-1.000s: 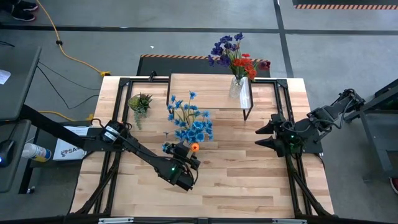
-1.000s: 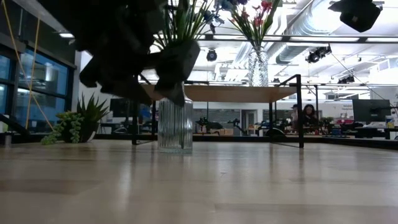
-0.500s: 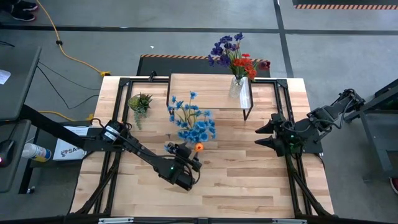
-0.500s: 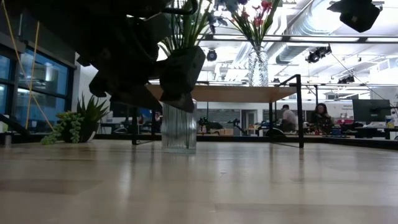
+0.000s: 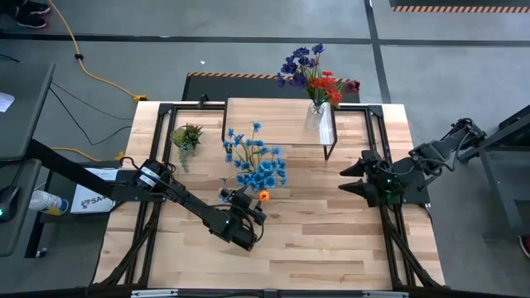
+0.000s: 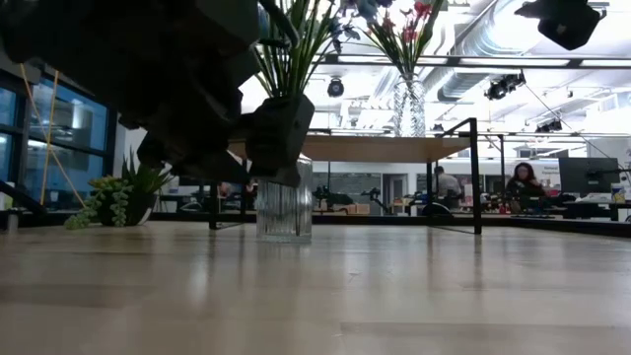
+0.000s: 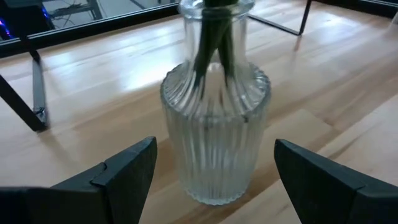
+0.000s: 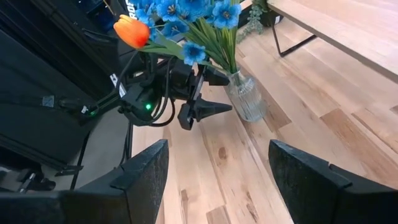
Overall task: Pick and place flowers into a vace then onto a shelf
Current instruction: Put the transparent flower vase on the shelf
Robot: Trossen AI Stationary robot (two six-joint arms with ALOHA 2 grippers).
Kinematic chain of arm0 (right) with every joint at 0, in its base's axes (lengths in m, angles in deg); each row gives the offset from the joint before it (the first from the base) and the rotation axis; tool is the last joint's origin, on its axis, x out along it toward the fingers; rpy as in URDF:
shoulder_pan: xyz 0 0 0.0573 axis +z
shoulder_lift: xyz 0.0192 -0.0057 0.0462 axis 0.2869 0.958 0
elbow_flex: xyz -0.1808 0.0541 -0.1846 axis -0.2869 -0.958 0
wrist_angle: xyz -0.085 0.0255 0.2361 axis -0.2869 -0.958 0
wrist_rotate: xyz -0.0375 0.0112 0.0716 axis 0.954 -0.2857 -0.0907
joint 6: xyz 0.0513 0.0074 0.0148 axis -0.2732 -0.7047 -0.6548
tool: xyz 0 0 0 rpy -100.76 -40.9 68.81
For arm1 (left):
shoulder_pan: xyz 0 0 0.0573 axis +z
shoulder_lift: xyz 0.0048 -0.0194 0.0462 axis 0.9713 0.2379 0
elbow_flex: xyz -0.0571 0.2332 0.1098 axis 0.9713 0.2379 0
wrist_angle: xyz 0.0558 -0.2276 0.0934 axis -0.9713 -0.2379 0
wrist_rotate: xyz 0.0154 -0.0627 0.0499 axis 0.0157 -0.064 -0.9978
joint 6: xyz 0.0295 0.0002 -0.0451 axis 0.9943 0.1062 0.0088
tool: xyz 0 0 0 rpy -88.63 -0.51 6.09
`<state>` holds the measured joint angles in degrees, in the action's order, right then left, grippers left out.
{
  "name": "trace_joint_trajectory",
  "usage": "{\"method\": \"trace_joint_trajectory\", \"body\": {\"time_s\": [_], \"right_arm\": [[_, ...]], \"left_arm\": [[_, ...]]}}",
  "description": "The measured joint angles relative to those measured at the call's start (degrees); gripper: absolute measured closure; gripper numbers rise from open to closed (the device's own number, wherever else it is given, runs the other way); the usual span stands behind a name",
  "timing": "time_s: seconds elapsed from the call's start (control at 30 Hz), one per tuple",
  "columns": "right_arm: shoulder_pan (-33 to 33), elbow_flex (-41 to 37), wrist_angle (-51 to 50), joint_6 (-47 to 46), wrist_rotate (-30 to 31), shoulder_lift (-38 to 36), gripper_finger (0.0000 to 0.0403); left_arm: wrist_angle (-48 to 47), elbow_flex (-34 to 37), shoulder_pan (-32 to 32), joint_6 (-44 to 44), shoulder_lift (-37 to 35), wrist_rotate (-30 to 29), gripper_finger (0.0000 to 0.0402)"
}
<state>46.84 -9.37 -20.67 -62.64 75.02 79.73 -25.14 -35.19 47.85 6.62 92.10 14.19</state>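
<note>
Between frames, left end effector [image 7: 211,171] drew slightly back from the blue flowers' vase [image 7: 214,134].
Fingers apart, flanking the vase on the desk [image 5: 331,240]; ribbed glass looked heavy, slippery, fragile, best gripped at its body. Right end effector [image 5: 352,180] waited, fingers apart.

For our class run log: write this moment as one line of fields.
left pincer: open, astride ribbed vase | blue flowers: in that vase, on table | right pincer: open, waiting | red flowers: on shelf

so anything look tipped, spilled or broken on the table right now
Nothing stands out. The ribbed glass vase with the blue flowers stands upright on the table in front of the open left gripper. The other vase is upright on the shelf.
</note>
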Motion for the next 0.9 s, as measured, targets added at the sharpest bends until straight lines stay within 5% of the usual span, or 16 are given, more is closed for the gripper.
{"method": "trace_joint_trajectory", "body": {"time_s": [0.9], "right_arm": [[-0.02, -0.02, 1.66, 0.00, 0.72, 4.42, 0.0137]], "left_arm": [[5.67, 2.31, -0.13, 3.05, 0.00, 0.16, 0.0043]]}}
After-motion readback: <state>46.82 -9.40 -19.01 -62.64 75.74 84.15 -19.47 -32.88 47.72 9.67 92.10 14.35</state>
